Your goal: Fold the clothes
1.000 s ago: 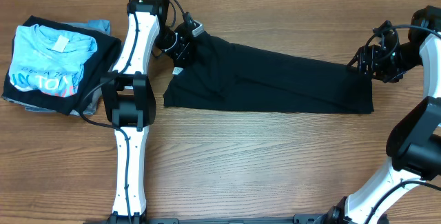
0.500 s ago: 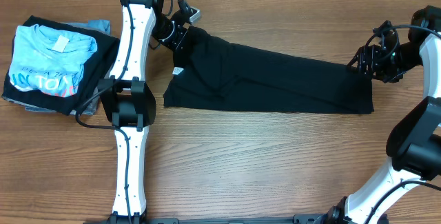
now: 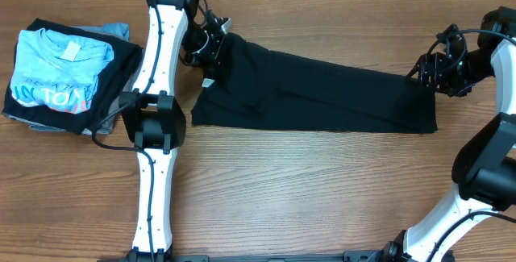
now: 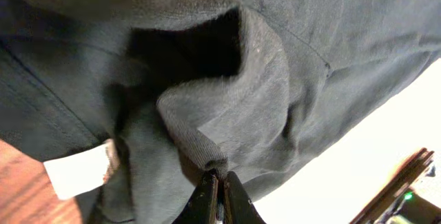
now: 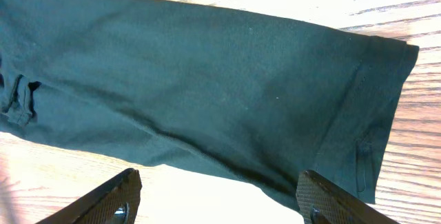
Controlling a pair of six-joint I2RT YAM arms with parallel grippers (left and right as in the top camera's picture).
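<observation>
Pinching the black T-shirt (image 3: 322, 93) near the far edge, left gripper (image 4: 218, 182) should lift evenly once right gripper (image 5: 219, 177), jaws apart, clamps the hem (image 5: 375, 114).

- Your left arm (image 3: 155, 52) has slim white links joined by bulky black joint housings (image 3: 153, 126).
- Your right arm (image 3: 442, 218) matches it: white links and rounded black joints.
- Thin black cables (image 3: 203, 8) loop off the left arm's wrist end, and more curl above the right wrist (image 3: 448, 38).
- The left gripper (image 4: 218, 193) has narrow dark fingers.
- The right gripper (image 5: 220, 196) has broad, matte, brown-black fingers (image 5: 114, 198) with rounded corners.
</observation>
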